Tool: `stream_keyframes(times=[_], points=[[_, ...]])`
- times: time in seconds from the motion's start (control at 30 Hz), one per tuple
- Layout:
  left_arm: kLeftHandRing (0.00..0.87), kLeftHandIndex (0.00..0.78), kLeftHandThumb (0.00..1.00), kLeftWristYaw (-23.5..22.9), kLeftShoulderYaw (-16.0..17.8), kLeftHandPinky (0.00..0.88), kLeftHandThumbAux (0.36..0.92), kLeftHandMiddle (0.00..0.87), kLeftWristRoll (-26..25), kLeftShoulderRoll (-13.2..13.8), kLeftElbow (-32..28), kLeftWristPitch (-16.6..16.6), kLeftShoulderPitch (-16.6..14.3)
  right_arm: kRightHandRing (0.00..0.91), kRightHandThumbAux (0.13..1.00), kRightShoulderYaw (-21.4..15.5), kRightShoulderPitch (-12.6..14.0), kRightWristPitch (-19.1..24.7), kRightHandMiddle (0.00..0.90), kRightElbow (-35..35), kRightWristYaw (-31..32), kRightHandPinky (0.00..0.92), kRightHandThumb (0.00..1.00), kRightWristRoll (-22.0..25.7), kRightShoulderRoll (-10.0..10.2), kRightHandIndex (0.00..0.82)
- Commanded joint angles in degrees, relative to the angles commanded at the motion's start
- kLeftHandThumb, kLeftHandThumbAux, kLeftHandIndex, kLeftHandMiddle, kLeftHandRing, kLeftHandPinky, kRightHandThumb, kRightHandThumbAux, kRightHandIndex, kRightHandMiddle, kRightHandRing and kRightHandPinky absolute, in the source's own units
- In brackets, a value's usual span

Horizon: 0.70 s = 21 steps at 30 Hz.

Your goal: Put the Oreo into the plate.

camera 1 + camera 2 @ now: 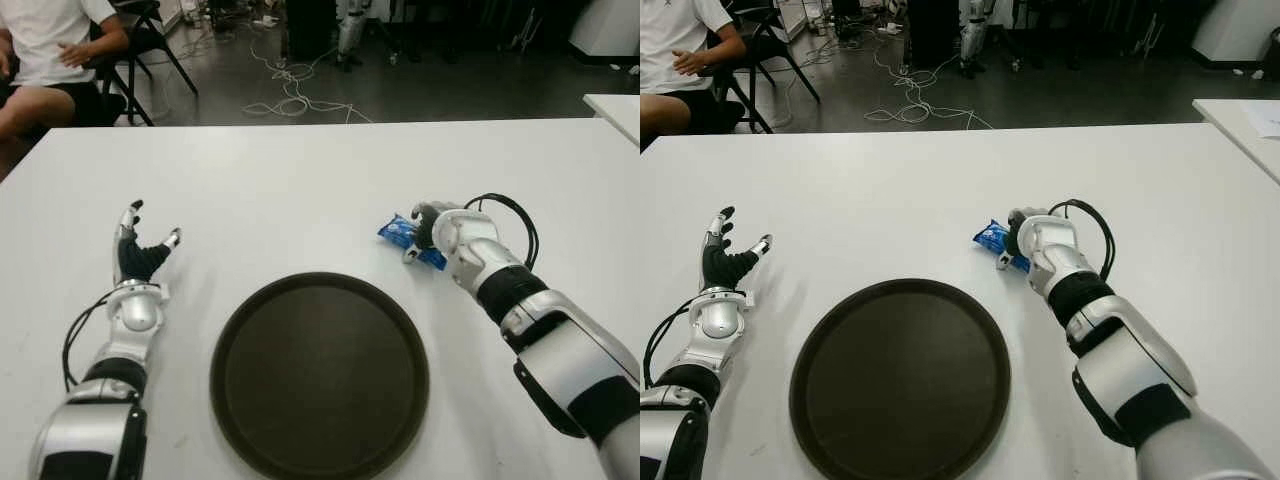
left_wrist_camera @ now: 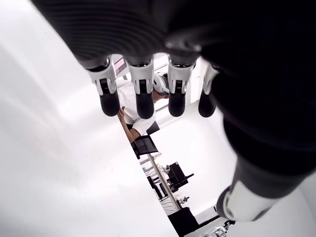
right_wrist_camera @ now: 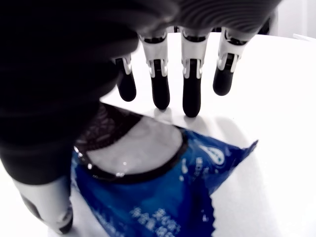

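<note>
Oreo packet (image 1: 403, 235) lay under the right hand (image 1: 437, 228), just beyond the plate (image 1: 320, 374); fingers spread over it, not yet clamped

White print and a round logo mark the blue Oreo pack (image 3: 163, 197), but none of it is legible; no other text shows

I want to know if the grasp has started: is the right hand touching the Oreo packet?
Cannot tell. In the right wrist view the right hand hovers over the Oreo packet, fingers extended, but no contact or gap shows plainly.
</note>
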Motion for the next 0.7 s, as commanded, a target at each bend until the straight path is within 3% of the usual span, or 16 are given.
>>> stream_keyframes(times=[0.57, 0.67, 0.7], points=[[0.063, 0.066, 0.0, -0.3, 0.0, 0.04, 0.752, 0.094, -0.1, 0.1, 0.3, 0.2, -0.1, 0.229, 0.719, 0.2, 0.5, 1.3, 0.224, -0.7, -1.7, 0.223, 0.0, -1.0, 0.3, 0.188], [0.06, 0.065, 0.0, -0.5, 0.0, 0.043, 0.75, 0.089, -0.2, 0.1, 0.3, 0.1, -0.1, 0.237, 0.752, 0.1, 1.0, -0.5, 0.233, -0.3, -4.7, 0.246, 0.0, -1.1, -0.2, 0.208], [0.06, 0.064, 0.0, -0.5, 0.1, 0.043, 0.752, 0.088, -0.2, 0.1, 0.3, 0.1, -0.1, 0.255, 0.797, -0.1, 1.2, -1.5, 0.251, 0.0, -6.1, 0.282, 0.032, -1.1, -0.4, 0.258]])
